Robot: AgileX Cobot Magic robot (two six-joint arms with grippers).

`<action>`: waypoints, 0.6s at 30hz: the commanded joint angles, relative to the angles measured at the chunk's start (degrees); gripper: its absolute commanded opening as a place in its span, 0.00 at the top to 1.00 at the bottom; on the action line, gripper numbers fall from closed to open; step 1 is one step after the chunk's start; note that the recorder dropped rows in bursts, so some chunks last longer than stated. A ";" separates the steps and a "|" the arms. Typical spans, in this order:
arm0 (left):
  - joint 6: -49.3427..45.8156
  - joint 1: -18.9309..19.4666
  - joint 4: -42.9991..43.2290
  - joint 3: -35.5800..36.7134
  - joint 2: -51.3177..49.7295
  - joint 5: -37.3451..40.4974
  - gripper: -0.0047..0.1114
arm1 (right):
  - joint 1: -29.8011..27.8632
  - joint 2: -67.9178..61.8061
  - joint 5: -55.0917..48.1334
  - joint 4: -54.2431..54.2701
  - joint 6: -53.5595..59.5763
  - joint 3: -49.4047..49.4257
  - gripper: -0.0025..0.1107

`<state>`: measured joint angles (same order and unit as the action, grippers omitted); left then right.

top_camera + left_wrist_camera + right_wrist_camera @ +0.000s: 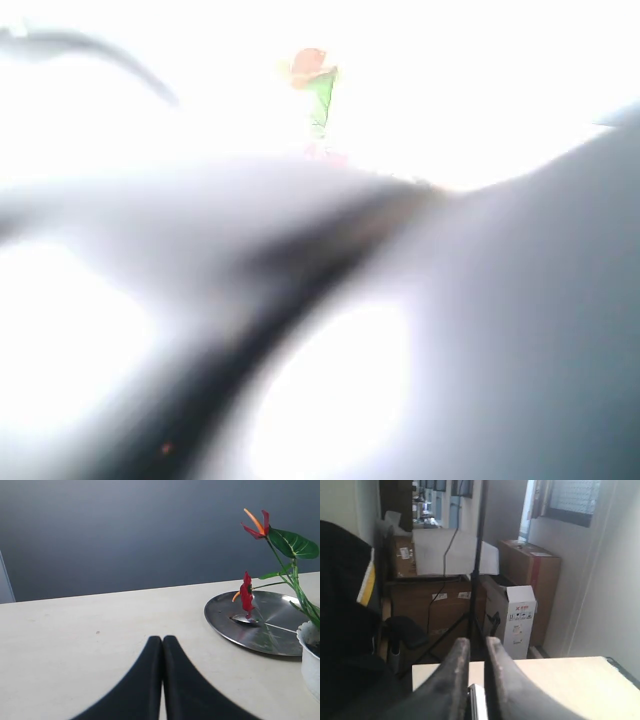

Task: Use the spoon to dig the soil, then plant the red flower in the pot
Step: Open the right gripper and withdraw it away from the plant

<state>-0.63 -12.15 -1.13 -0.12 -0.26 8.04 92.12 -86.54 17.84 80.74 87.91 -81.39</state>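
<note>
The pale tabletop (75,645) fills the lower left wrist frame. At right on it lies a round steel plate (225,625) holding the spoon (247,620). The red flower (280,555) rises from the white pot (311,665) at the right edge. Left gripper (162,645): fingers pressed together, empty. Right gripper (473,650): fingers slightly apart, a thin pale edge between them. The exterior view is blurred.
</note>
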 commanded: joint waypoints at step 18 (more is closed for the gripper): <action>0.00 -0.40 0.40 0.12 0.26 -0.74 0.95 | 1.00 12.81 23.02 19.21 17.10 -0.21 0.87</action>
<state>-0.63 -12.15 -1.13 -0.12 -0.26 8.04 93.47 -83.63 39.35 101.89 104.48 -78.90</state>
